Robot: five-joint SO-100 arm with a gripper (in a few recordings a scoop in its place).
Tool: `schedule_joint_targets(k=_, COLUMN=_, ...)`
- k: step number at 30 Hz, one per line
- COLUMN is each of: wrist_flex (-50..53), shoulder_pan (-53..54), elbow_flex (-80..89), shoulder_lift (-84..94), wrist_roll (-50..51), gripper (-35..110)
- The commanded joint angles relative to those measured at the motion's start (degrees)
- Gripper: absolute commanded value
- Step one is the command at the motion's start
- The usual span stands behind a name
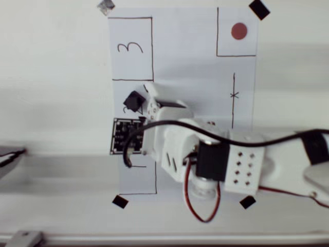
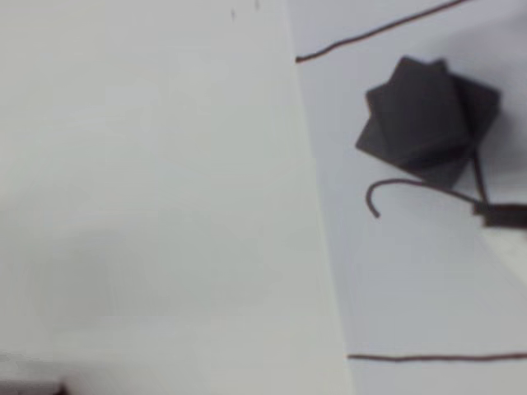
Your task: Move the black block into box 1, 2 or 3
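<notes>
The black block (image 1: 133, 101) lies turned at an angle inside the box marked 2 (image 1: 121, 88), just below that box's upper line. In the wrist view the block (image 2: 424, 115) rests on the paper right above the curl of the handwritten 2 (image 2: 395, 186), between the box's two drawn lines (image 2: 436, 357). My white gripper (image 1: 149, 104) sits at the block's right side, touching or nearly touching it. Its jaws are part open. A sliver of one fingertip (image 2: 501, 216) shows at the right edge of the wrist view.
Box 3 (image 1: 131, 47) is drawn above box 2 and another outline (image 1: 139, 180) below it. An outline with a red dot (image 1: 239, 31) sits top right. A dotted black square panel (image 1: 125, 136) is mounted on my arm, and black tape squares (image 1: 120, 201) are on the sheet.
</notes>
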Motion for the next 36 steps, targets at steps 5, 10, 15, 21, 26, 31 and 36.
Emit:
schedule_joint_targets(k=5, wrist_flex=-0.09, shoulder_pan=-1.58, elbow_flex=17.23, shoulder_lift=21.62, wrist_roll=0.88, gripper=22)
schedule_joint_targets(k=10, wrist_flex=-0.09, shoulder_pan=-2.37, elbow_flex=28.83, shoulder_lift=30.67, wrist_roll=-1.67, gripper=15)
schedule_joint_targets(k=15, wrist_flex=-0.18, shoulder_pan=-3.16, elbow_flex=39.81, shoulder_lift=39.81, wrist_roll=-3.6, gripper=6)
schedule_joint_targets(k=21, wrist_flex=-0.18, shoulder_pan=-4.66, elbow_flex=51.06, shoulder_lift=50.45, wrist_roll=-4.48, gripper=1)
schedule_joint_targets(k=26, wrist_flex=-0.26, shoulder_pan=-6.06, elbow_flex=61.61, shoulder_lift=59.77, wrist_roll=-5.36, gripper=0)
schedule_joint_targets(k=31, wrist_flex=-0.26, shoulder_pan=-7.38, elbow_flex=72.77, shoulder_lift=70.4, wrist_roll=-5.98, gripper=0)
schedule_joint_targets(k=36, wrist_flex=-0.26, shoulder_pan=-9.23, elbow_flex=84.46, shoulder_lift=82.09, wrist_roll=-5.01, gripper=0)
